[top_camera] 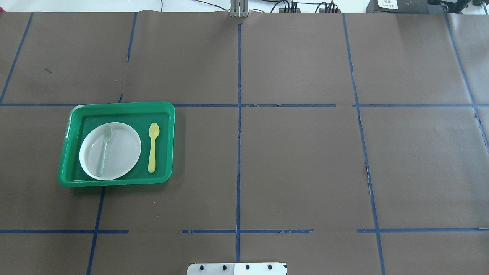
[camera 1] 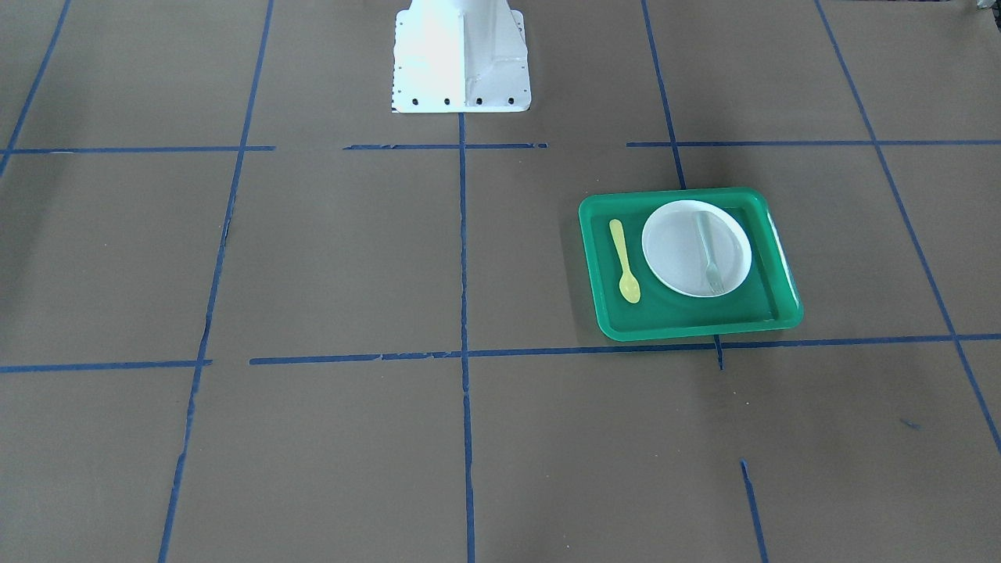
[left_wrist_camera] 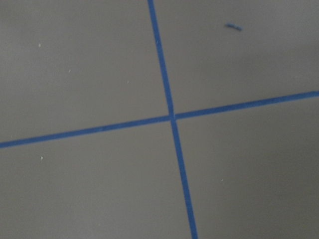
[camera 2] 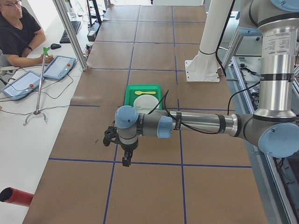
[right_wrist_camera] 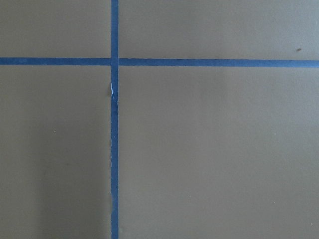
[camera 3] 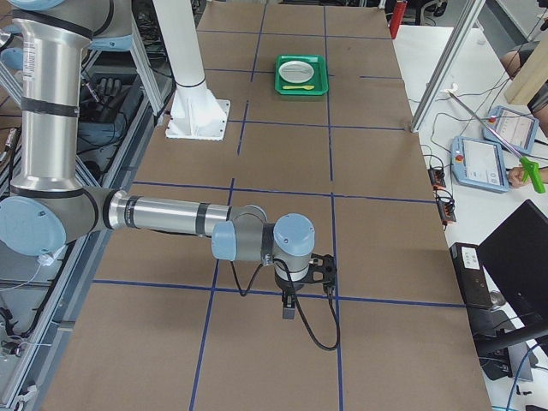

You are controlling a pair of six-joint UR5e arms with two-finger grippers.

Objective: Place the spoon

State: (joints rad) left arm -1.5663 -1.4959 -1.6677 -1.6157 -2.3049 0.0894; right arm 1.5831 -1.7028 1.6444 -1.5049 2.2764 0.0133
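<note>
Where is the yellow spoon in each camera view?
Front-facing: right of centre, spoon on the green tray, left of the white plate.
Overhead: left half, spoon right of the plate.
Exterior left: centre, spoon beyond the plate.
Exterior right: top centre, spoon before the plate.
Left wrist: not in it.
Right wrist: not in it.
Shared landmark: the green tray.
</note>
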